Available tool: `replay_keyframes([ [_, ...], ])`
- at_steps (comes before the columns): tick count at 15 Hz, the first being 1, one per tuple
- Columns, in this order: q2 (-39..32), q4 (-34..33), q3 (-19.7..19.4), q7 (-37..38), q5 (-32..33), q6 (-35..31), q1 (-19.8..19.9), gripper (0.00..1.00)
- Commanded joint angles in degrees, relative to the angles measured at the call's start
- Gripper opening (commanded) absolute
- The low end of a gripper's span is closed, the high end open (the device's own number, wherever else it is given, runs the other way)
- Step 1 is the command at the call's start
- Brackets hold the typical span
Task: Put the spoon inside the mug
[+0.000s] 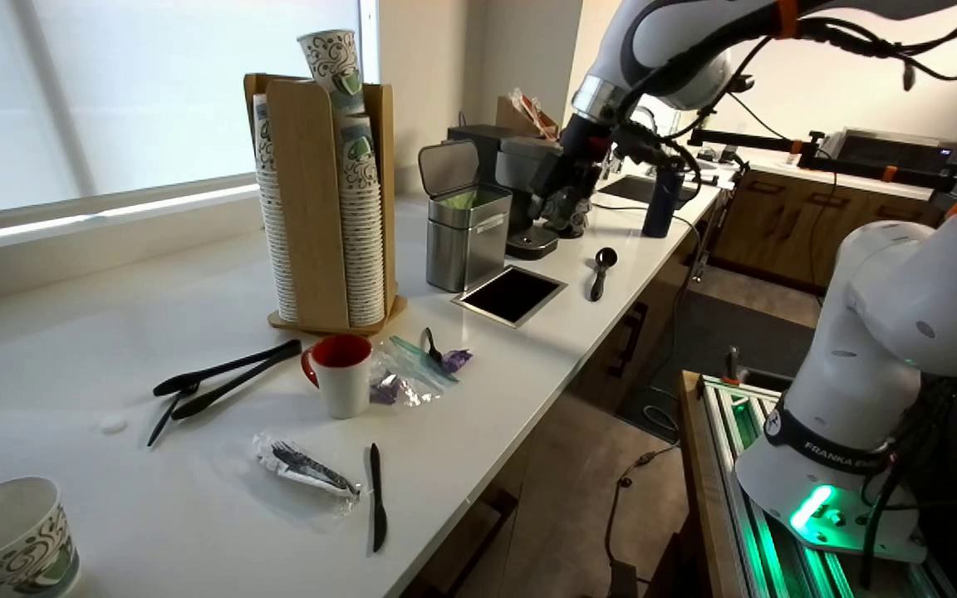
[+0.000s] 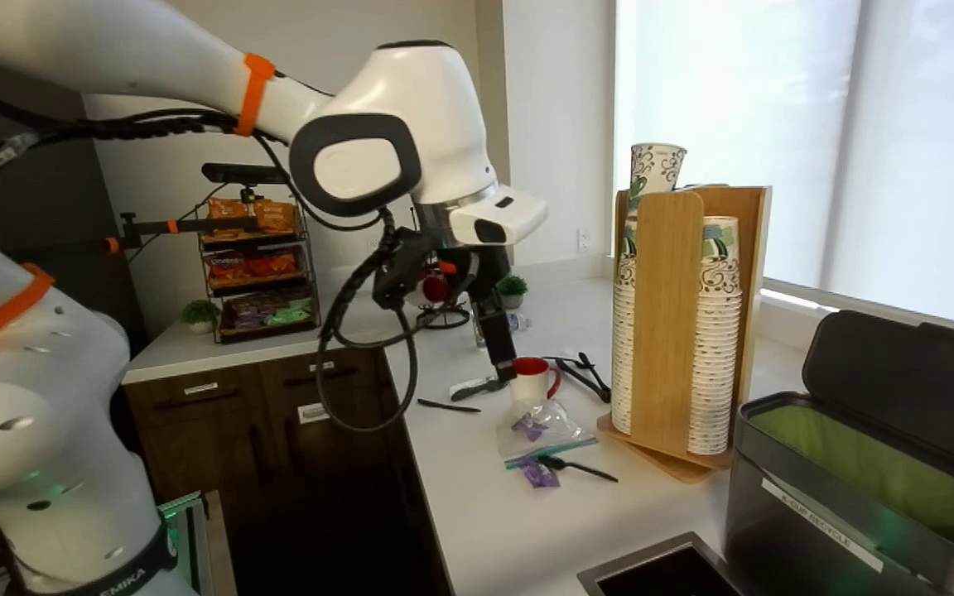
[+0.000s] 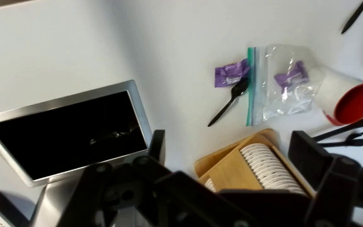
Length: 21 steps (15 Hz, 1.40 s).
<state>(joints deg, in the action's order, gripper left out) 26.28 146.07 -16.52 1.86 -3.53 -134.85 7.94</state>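
A small white mug with a red inside stands upright on the white counter in both exterior views (image 1: 344, 386) (image 2: 530, 386). It also shows at the right in the wrist view (image 3: 356, 102). No small silvery metal spoon shows in any view; it is hidden or out of view. My gripper (image 3: 229, 142) is open, with nothing between its fingers. It hangs above the counter near the coffee machine in an exterior view (image 1: 552, 208), apart from the mug. In an exterior view the gripper (image 2: 503, 368) overlaps the mug's edge by line of sight only.
A black plastic utensil with a rounded bowl (image 3: 228, 102) lies by a clear zip bag (image 3: 260, 91) beside the mug. A tall wooden cup holder (image 1: 308, 208), black tongs (image 1: 229, 374), a black knife (image 1: 376, 498), a lidded metal bin (image 1: 466, 249) and a dark scoop (image 1: 601, 274) stand or lie around.
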Motion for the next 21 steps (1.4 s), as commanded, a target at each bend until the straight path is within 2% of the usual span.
replay_keyframes([
  [1, -13.7, -10.0, 1.8, 6.9, -0.5, 0.7, 3.7, 1.0],
  [4, -20.5, -17.4, 3.8, 15.0, 1.0, 6.9, 4.7, 1.0],
  [5, -15.8, -12.0, 2.9, 9.7, 0.0, 2.6, 4.5, 1.0],
  [7, -18.0, -13.8, 3.3, 10.3, 0.1, 3.0, 4.4, 1.0],
  [11, -17.2, -13.5, 3.2, 10.2, 0.1, 3.0, 4.7, 1.0],
  [13, -23.6, -18.9, 4.6, 18.5, -1.2, 4.8, 4.0, 1.0],
  [15, -29.7, -23.1, 6.2, 27.5, 1.5, 4.7, 3.7, 1.0],
  [18, -39.2, -31.3, 6.8, 36.1, 3.6, 9.3, 1.6, 1.0],
  [21, -45.6, -36.7, 6.2, 42.4, 6.0, 15.4, -1.4, 1.0],
])
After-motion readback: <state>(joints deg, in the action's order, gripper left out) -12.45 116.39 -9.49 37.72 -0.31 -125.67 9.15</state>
